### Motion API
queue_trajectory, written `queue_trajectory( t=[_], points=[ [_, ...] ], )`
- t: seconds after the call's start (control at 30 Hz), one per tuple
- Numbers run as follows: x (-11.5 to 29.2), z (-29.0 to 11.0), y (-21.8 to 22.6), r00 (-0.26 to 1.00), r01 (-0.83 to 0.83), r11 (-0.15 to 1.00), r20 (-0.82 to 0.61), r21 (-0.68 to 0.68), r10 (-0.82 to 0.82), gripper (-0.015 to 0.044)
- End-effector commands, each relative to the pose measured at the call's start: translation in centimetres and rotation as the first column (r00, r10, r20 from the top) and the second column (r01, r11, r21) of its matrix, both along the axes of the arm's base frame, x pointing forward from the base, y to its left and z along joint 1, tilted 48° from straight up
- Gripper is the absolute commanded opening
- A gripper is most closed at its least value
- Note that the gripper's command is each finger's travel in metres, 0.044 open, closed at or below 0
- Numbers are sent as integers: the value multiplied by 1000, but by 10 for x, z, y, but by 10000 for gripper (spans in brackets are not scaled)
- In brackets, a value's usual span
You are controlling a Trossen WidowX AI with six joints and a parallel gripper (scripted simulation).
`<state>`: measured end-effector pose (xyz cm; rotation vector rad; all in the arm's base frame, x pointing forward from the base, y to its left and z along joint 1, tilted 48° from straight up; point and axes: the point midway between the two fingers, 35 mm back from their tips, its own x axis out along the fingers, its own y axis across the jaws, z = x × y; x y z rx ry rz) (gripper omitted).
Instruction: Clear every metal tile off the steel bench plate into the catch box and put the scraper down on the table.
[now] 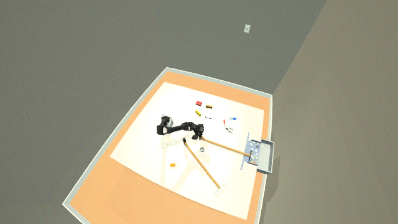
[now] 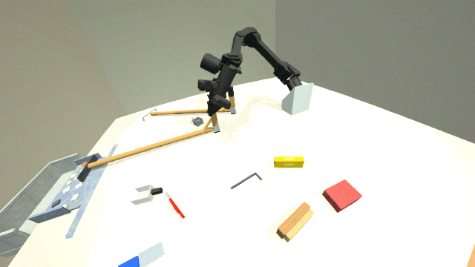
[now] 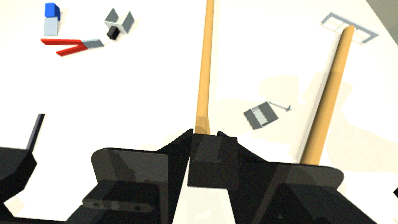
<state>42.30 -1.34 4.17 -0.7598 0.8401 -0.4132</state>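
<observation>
My gripper point(image 1: 201, 136) point(image 2: 213, 111) point(image 3: 205, 133) is shut on the upright grip of the long scraper point(image 1: 225, 147) point(image 2: 148, 146) point(image 3: 205, 75). Its wooden handle runs out to a dark blade point(image 1: 250, 155) point(image 2: 87, 167), which stands on the blue-grey steel plate point(image 2: 86, 189). Several small tiles, mostly white, lie on the plate. A dark tile point(image 2: 56, 203) lies near one side wall, and an orange tile point(image 2: 84, 164) lies by one end of the blade. The grey catch box point(image 1: 265, 155) point(image 2: 37, 183) adjoins the plate's far end. Contact between blade and tiles is too small to tell.
A second long-handled tool point(image 1: 202, 165) point(image 2: 189, 111) point(image 3: 324, 110) with a pale open head lies beside the scraper. A small grey block point(image 1: 202, 149) point(image 3: 261, 115) lies between them. A yellow level point(image 2: 289, 162), hex key point(image 2: 245, 181), red block point(image 2: 342, 195), wooden block point(image 2: 295, 222) and red-handled tool point(image 2: 176, 208) lie on the other side.
</observation>
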Motion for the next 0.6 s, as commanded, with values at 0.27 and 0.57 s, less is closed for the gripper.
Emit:
queue_trajectory(
  t=[0.27, 0.57],
  points=[
    [24, 4, 4, 1000, -10, 1000, 9, 5, 9, 0],
    [39, 5, 5, 1000, -9, 1000, 10, 5, 9, 0]
  ],
)
